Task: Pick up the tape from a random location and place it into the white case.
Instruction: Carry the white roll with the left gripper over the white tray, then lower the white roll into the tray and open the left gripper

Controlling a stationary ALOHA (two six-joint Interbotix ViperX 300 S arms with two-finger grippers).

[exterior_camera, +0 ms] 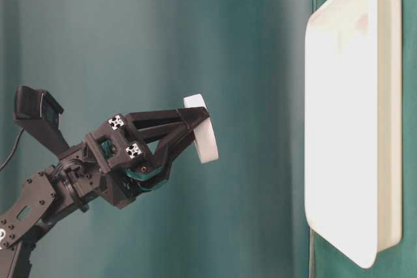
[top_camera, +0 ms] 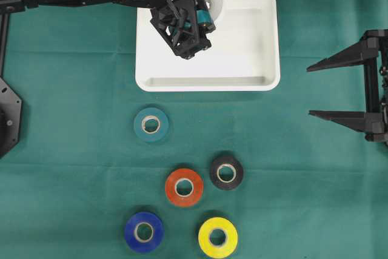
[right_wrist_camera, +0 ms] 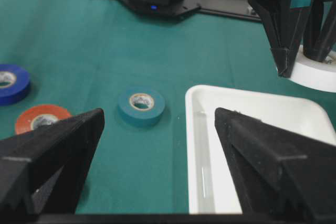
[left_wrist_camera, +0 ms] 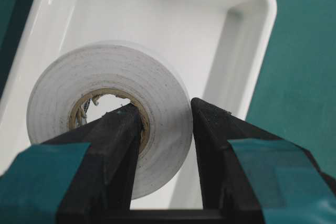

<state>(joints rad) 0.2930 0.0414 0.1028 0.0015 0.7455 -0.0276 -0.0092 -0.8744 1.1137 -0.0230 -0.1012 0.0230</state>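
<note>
Left claw (left_wrist_camera: 163, 124) pinches white tape (left_wrist_camera: 105, 108).

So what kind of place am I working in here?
Likely a lab tabletop set up for robot trials: a green cloth over the work surface, loose tape rolls such as the teal roll, a white case, and two arms, left gripper holding white tape.

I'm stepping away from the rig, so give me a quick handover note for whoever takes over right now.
Left gripper: shut on the white tape roll, one finger through the core, held above the white case, not yet released.
Right gripper: open, empty, parked at the right side of the table.
White case: nothing visible inside it.
On the green cloth: teal roll, orange roll, black roll, blue roll, yellow roll.
Done: white roll picked up and carried over the case.
Left: lower, release it in the case.
</note>
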